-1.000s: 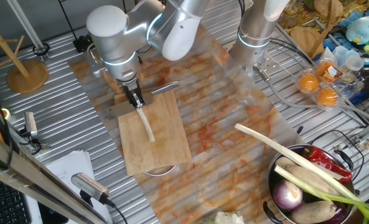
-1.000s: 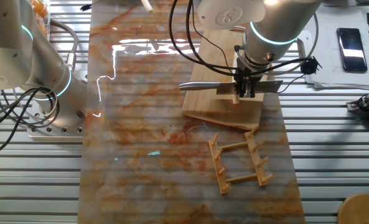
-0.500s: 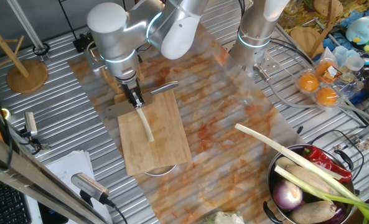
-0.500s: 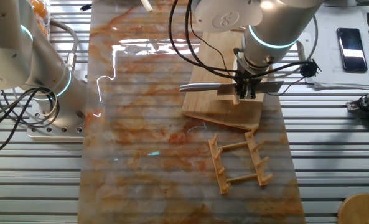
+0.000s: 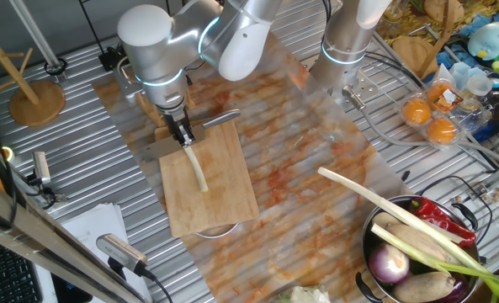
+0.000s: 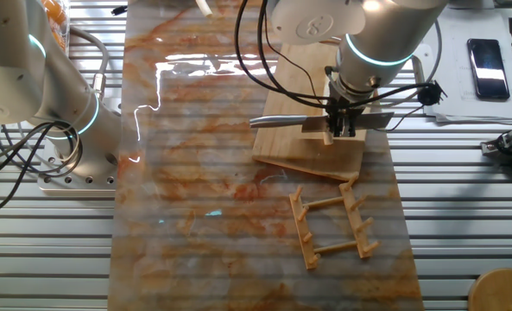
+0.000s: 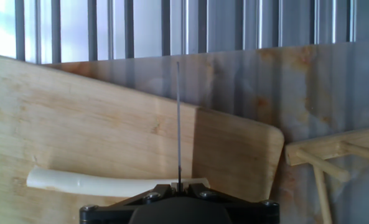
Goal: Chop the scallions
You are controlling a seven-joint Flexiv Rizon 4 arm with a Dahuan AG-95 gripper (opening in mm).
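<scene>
Evidently the hand (image 5: 182, 135) was clamped on a knife (image 6: 320, 122), blade edge-down across one end of the scallions (image 5: 199, 168) lying whole on the cutting board (image 5: 211, 198), ready to chop.

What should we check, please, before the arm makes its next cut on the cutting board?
1. Scallion lies whole on the cutting board: ok.
2. Gripper shut on the knife: ok.
3. Blade crosses one end of the stalk in the hand view: ok.
4. Blade touching the stalk: cannot tell.
5. Wooden rack lies off the board: ok.
6. Board lying flat; one edge looks raised: cannot tell.
</scene>
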